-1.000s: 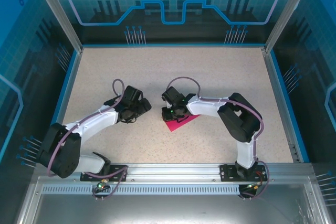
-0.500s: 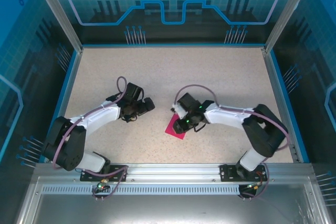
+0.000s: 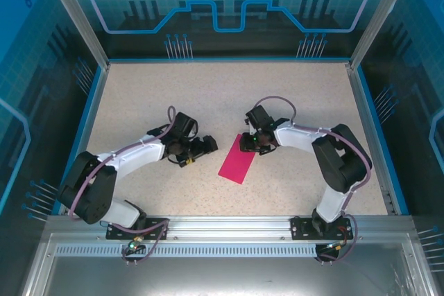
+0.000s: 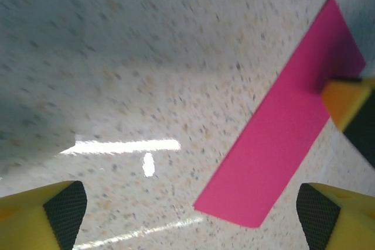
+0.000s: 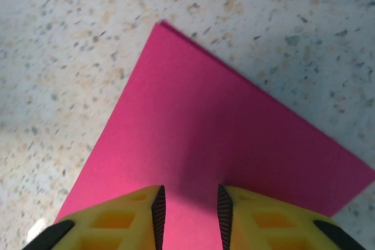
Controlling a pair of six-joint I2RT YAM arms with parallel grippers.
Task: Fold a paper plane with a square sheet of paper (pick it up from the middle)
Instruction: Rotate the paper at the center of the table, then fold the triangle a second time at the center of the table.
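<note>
Both arms are working empty: left gripper [image 3: 207, 146] is hovering just left of the square sheet of paper [image 3: 236, 160], fingers spread wide, and right gripper [image 5: 190, 210] is sitting over its far end, fingers only a narrow slit apart, gripping nothing. We're seeing the sheet lying flat mid-table [image 3: 291, 102] as a narrow folded strip. We're reckoning the right should be pinning that far end while the left is sliding in low, so the strip isn't skating.

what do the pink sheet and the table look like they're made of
Pink sheet: thin paper with a matte finish, it seems. It lies flat, has sharp edges and even colour, and shows no glare.
Table: speckled beige stone-look top, perhaps laminate or composite. It looks semi-gloss, since it mirrors a bright streak of light in the left wrist view.
</note>
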